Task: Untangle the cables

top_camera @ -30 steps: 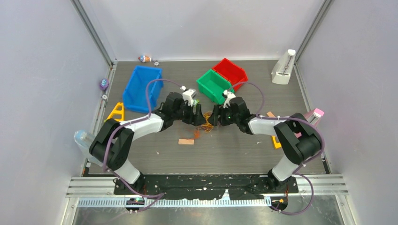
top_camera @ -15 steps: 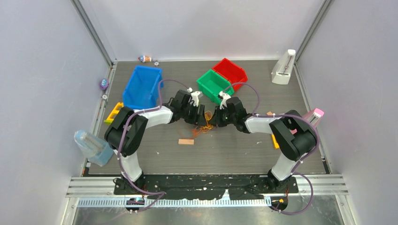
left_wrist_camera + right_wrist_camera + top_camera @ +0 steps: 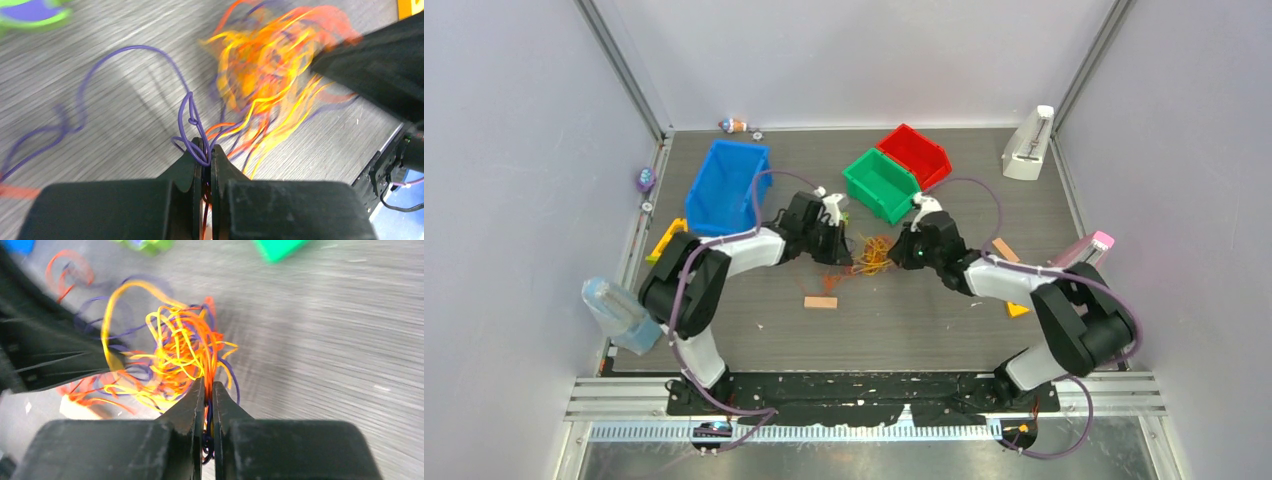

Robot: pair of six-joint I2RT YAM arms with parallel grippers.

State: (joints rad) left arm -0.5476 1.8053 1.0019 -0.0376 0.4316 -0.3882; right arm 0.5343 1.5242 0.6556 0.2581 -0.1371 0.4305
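Two pairs of fingers had hold of the one tangle from opposite sides, and the pulling apart had just begun. The cables lay in a loose clump of orange, yellow and purple on the desk, near its middle and just in front of the green bin, with an arm on either side.

The left fingers were closed tight at the clump's edge. From that wrist I could make out purple strands pinched between the tips, and orange ones running down into the grip. The right fingers were closed as well, nipping a small bunch of orange, yellow and purple strands on their side of the clump.

One purple strand swung out in a long loop over the bare desk, away from the mass, though it carried a small knot of its own just above the left tips. Apart from that and some orange strands trailing out toward the wooden block, nothing looked separated: the colours ran through one another in the middle, and no cable lay by itself.

By my reckoning the work was near its start. Both grips were made, and the pulling apart was under way, but every strand had yet to be drawn free and laid out. Blur in both wrist views kept me from counting the strands
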